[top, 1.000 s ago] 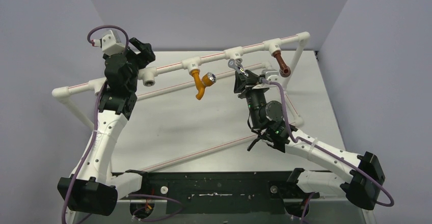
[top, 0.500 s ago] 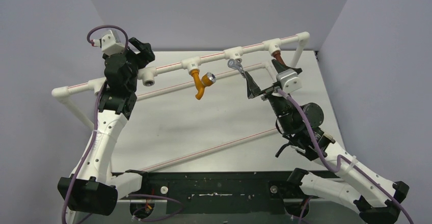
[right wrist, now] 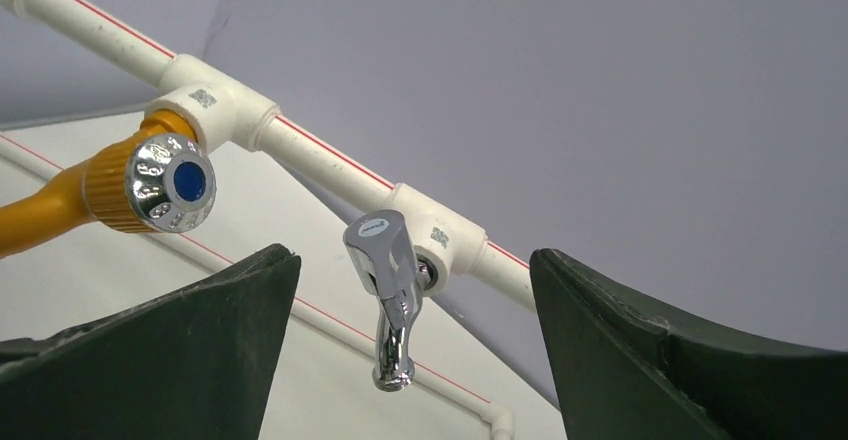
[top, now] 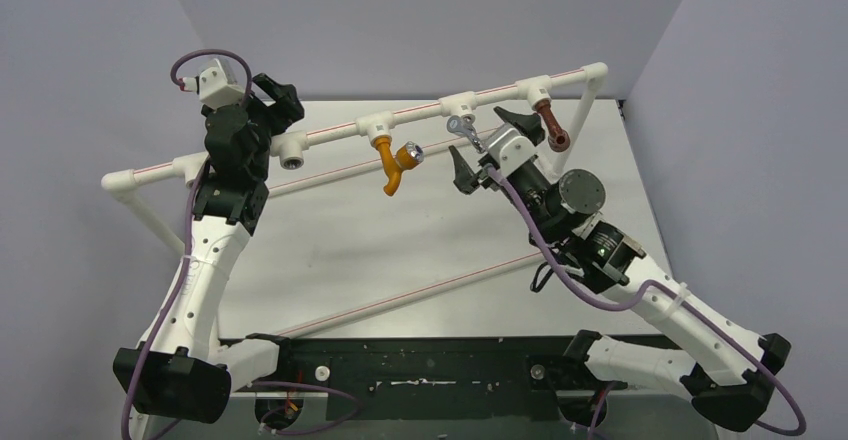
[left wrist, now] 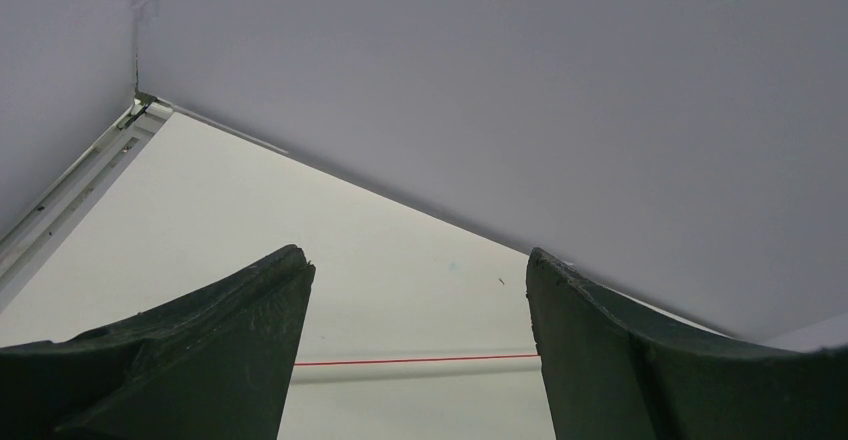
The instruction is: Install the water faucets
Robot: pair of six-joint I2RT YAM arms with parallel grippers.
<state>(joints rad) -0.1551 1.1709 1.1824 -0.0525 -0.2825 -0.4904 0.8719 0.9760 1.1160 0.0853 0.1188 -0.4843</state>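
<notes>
Overhead, the orange faucet (top: 393, 165), silver faucet (top: 462, 126) and brown faucet (top: 552, 125) are hanging from the white pipe (top: 420, 113); left wrist, the left pincer (left wrist: 415, 260) is gaping wide over the tabletop (left wrist: 200, 210), gripping nothing; right wrist, the right pincer (right wrist: 415, 255) is standing apart facing the silver faucet, likely skewing its lever if closing off-centre.

Movement on the right arm (top: 600, 250) only. One second back, the right gripper (top: 480, 138) sits close under the silver faucet (top: 462, 126), with the forearm sloping gently behind it. Half a second back it swings off right, toward the brown faucet (top: 552, 125). Now it is back left and rolled over, jaws spread wide, one finger on either side of the silver faucet, neither touching it. The forearm now slopes more steeply, and the shoulder link sits lower and further right than a second ago.
</notes>
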